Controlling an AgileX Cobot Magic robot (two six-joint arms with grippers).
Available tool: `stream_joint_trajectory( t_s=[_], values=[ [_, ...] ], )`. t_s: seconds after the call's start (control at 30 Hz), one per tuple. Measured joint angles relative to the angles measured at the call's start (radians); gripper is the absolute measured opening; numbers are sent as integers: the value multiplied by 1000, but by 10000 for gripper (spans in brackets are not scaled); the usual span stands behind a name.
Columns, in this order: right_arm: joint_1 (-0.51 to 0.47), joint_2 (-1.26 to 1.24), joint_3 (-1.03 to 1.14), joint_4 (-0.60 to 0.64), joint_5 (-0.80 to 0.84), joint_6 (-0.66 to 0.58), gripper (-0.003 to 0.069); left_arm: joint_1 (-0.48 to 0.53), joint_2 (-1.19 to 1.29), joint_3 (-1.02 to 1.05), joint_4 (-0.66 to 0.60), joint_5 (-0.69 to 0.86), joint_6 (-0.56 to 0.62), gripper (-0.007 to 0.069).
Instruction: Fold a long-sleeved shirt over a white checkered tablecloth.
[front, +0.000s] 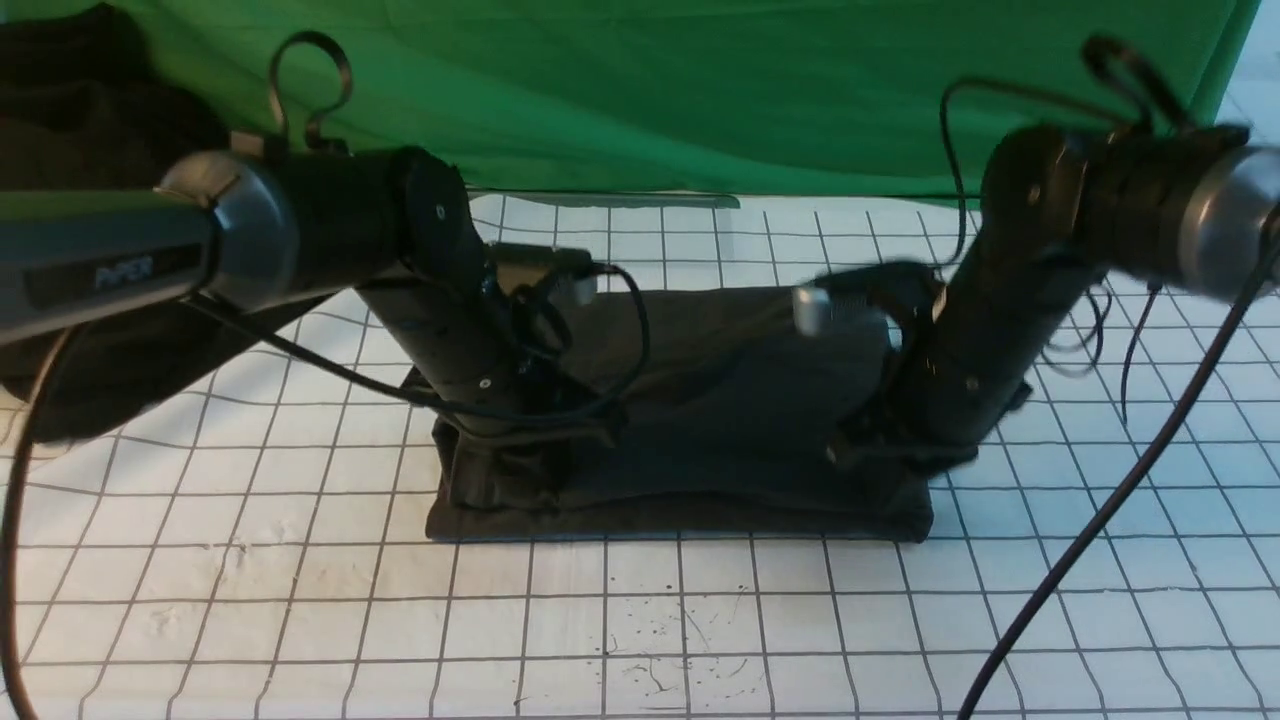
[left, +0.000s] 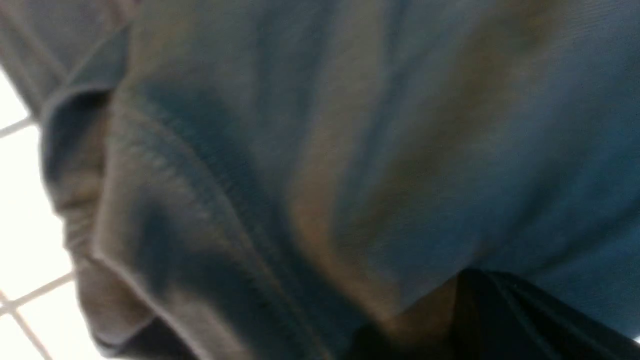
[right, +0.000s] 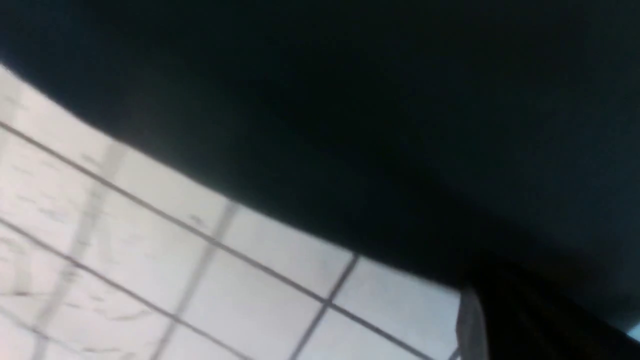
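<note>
The long-sleeved shirt (front: 720, 400) lies as a dark folded rectangle in the middle of the white checkered tablecloth (front: 640, 620). My left gripper (front: 495, 470) is down at the shirt's left end, shut, with cloth bunched around it. In the left wrist view, wrinkled shirt fabric (left: 320, 150) fills the frame and gathers at the dark fingertips (left: 467, 280). My right gripper (front: 880, 455) is blurred at the shirt's right end, shut on its edge. The right wrist view shows the shirt (right: 350, 125) over the tablecloth (right: 200, 280), with one dark finger (right: 500, 320) pressed against the cloth.
A rumpled heap of black cloth (front: 90, 250) lies at the far left, under the left arm. A green backdrop (front: 700, 90) hangs behind the table. A black cable (front: 1100, 520) runs from the right arm across the near right of the tablecloth.
</note>
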Motion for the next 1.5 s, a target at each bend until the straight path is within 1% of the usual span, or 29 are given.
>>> stream_joint_trajectory(
  t_s=[0.13,0.3,0.4,0.57,0.77,0.9,0.93,1.03,1.1,1.23,1.37,1.5],
  values=[
    [-25,3,65,2,-36,5,-3,0,0,26,46,-24,-35,-4],
    [-43,-8,57,5,-18,4,-3,0,-11,39,65,-34,-44,-4],
    [-49,-55,27,5,3,4,-3,0,-50,44,77,-36,-47,-4],
    [-45,-146,-57,52,-34,-8,-3,0,-142,47,71,-78,-48,-4],
    [-43,-125,-111,67,-35,-26,-3,13,-167,77,106,-81,-93,-4],
    [-43,-34,-112,45,14,-26,-3,41,-166,190,126,-135,-104,-4],
    [-43,-30,-112,42,16,-25,-3,43,-166,190,127,-144,-108,-4],
    [-43,37,-111,-15,42,-21,-3,86,-166,268,128,-189,-147,-4],
    [-43,56,-111,-29,60,-20,-3,118,-166,293,128,-191,-147,-4],
    [-43,59,-111,-35,70,-19,-3,162,-170,302,128,-169,-147,-4],
    [-43,58,-111,-35,88,-19,-3,166,-213,303,121,-157,-147,-4],
    [-43,44,-110,-43,103,-18,-3,166,-308,304,61,-177,-147,-4]
  ],
)
